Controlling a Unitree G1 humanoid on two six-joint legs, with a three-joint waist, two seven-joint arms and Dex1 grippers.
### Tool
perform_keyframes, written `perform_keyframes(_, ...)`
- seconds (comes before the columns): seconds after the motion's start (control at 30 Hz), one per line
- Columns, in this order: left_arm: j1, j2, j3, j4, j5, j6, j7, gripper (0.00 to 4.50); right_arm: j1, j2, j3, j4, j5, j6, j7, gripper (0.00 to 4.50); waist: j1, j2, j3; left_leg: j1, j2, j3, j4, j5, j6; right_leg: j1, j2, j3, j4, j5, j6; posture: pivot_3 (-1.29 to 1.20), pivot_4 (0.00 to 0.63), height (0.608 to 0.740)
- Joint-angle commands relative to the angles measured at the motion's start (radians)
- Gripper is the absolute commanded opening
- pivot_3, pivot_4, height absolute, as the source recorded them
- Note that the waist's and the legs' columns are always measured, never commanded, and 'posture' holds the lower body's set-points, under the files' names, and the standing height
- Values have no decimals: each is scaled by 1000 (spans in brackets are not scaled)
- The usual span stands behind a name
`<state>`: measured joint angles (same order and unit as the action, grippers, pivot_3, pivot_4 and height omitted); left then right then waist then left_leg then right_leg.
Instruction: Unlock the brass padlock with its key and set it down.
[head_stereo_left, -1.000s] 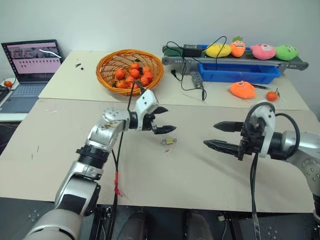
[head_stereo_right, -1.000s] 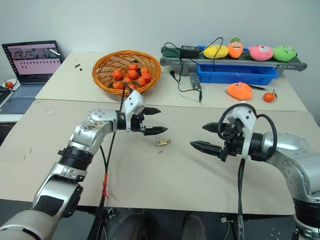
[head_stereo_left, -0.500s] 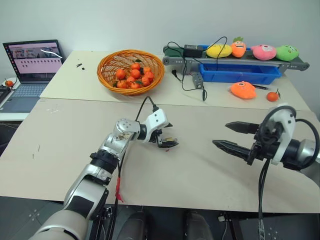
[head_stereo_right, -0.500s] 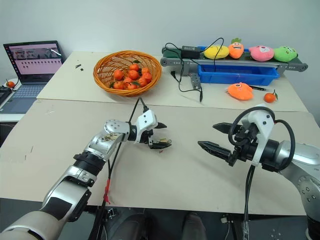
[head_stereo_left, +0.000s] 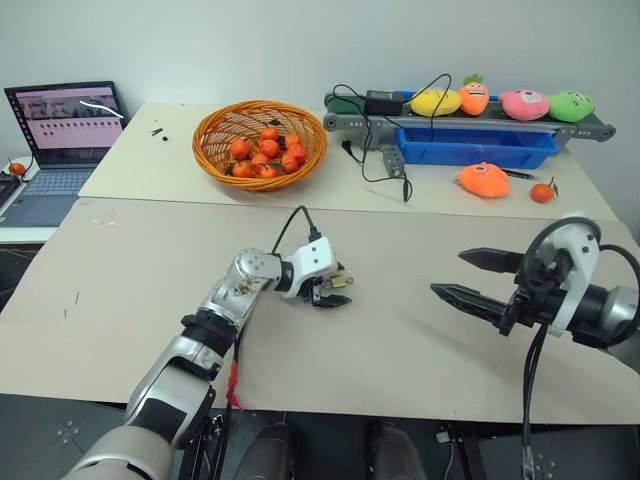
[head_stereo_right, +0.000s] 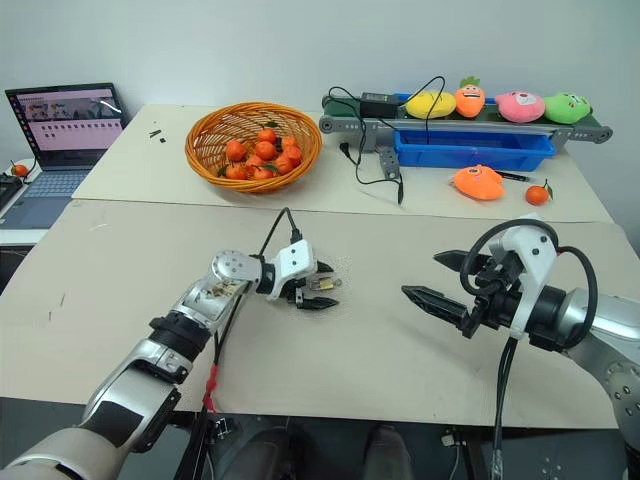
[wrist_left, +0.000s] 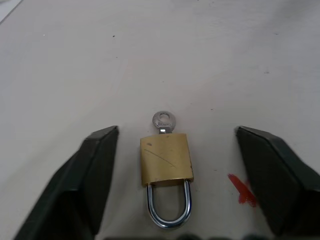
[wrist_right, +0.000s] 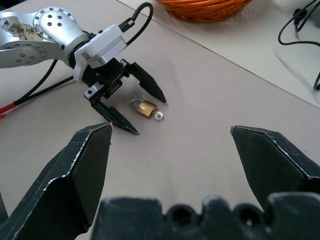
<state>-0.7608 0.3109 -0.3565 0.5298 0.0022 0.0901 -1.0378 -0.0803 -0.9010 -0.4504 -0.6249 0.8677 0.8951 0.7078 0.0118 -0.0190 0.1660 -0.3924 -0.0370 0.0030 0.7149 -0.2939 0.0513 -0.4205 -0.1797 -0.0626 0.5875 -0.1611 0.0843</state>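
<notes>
The padlock is lying flat on the beige surface, right about dead center of the head view. The key is stuck in the bottom of its body, with the round head poking out. The shackle looks closed, both legs going into the body as far as the wrist view shows.

The left gripper is down low at the surface with its jaws spread, one finger on each side of the padlock. Neither finger is touching it, and there's a clear gap on both sides in the left wrist view. There's a little red mark on the surface just beside the padlock.

The right gripper hangs well apart, out at about 3 o'clock from the padlock, jaws spread wide and holding nothing, pointing back toward the lock.

Further back, at about 11 o'clock from the padlock, is a basket of oranges, and at about 1 o'clock a blue tray with plush toys lined up behind it. A laptop is way off at about 10 o'clock.
</notes>
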Motion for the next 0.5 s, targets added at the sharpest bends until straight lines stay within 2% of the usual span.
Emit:
perform_keyframes(0.03,16,19,23,-1,11,51,21,2311,-21,-18,-19,-11,4,-23,-3,4500,0,0,0,0,0,0,0,0,0,0,0,0,0,0,0,0,150,740)
perform_keyframes(0.17,27,24,29,-16,13,58,21,857,-37,-24,-5,-2,-1,-26,2,4500,-1,0,0,2,0,0,0,0,0,1,0,1,2,0,0,0,150,740)
perform_keyframes(0.37,25,-7,59,-66,-33,111,22,837,-64,-30,25,9,-4,-27,11,4500,-2,0,0,2,0,0,0,0,0,0,0,2,3,0,0,0,150,740)
perform_keyframes(0.5,7,-6,88,-167,-100,209,-26,837,-85,-35,73,23,-49,-63,27,4500,-1,0,0,1,0,1,0,0,0,-1,0,2,3,0,0,0,150,740)
